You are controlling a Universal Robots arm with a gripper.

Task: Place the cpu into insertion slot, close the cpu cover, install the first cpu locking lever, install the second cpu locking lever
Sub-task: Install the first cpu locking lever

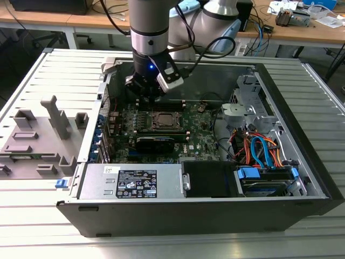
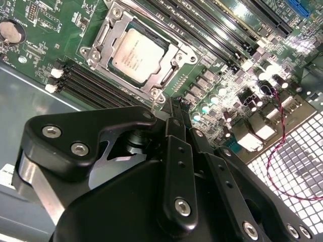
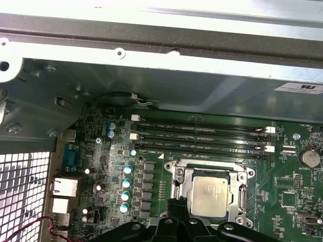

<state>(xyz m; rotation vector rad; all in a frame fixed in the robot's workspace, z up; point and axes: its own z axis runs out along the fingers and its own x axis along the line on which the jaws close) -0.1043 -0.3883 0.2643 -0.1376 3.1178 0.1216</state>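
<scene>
fingers (image 2: 177, 132) of the single gripper (image 2: 174, 108) stood close together, black and narrow, their tips pressed side by side with no visible gap and nothing seen held between them. in both wrist views they hung just beside one edge of the socket, near a thin wire lever (image 2: 153, 103) at the frame's corner; whether they touched it could not be told. in the exterior view the gripper (image 1: 146, 97) sat low inside the open computer case (image 1: 302, 178), over the motherboard (image 1: 188, 143).

one cpu (image 2: 138, 55) was counted, a flat square with a pale silver-grey, matte metal top, lying seated in the socket. one cpu cover (image 2: 112, 29), a thin silvery frame with an open middle, lay flat around it, the chip showing through the window. the same pair appeared in the first wrist view, cpu (image 3: 214, 195) inside cpu cover (image 3: 182, 182).

four long black memory slots (image 3: 202, 138) ran parallel just beside the socket, with white latches at their ends. one round silver coin cell (image 3: 309, 158) sat on the green board, well apart. five teal-topped cylindrical capacitors (image 3: 126, 182) stood in a row near the socket. one thin red wire (image 2: 277, 151) looped over perforated metal mesh.
</scene>
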